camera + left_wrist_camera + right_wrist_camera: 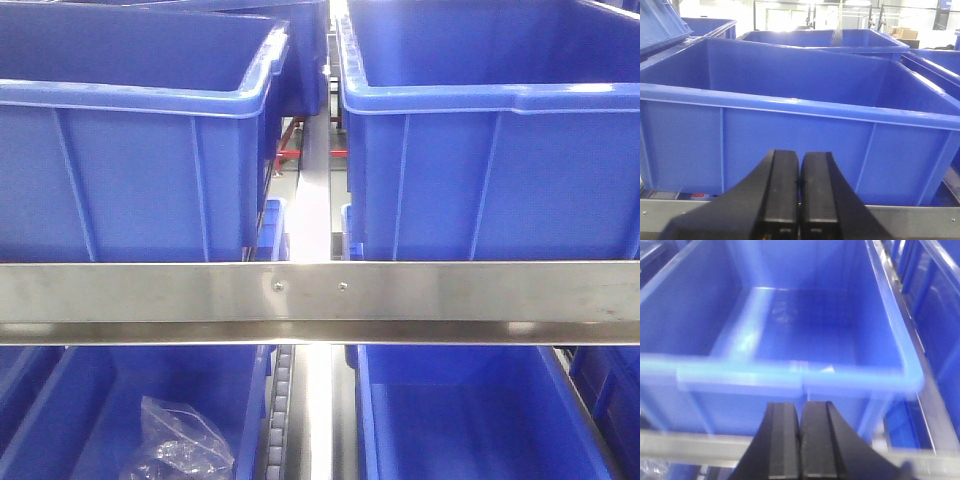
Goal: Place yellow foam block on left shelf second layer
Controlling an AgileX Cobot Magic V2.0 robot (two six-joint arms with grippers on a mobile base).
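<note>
yellow foam block: honestly not showing up in any of the 3 views right now, so which way it lies from either claw, and how its long axis runs, can't be told from here

left claw point(799, 192): sitting clenched, the 2 black fingers pressed together with nothing between them, pointing at 12 o'clock toward the front wall of a blue bin point(790, 150)

right claw point(801, 440): also clenched and carrying nothing, aiming at 12 o'clock over the near rim of another blue bin point(790, 375); that view is blurry, but the bin floor is looking bare

shelf rail point(320, 300): steel bar running across the front view, upper bins above it, lower bins below

lower-left bin point(60, 420): holding a crumpled clear plastic bag point(180, 450) at about 7 o'clock in the front view, no yellow visible in it

nearer arm: can't call it, since the block isn't locatable; my guess is the left arm is suiting a left-shelf drop better

step in hand: looks like searching, with the pick not yet done

next move: I'd say finding the block before anything else
</note>
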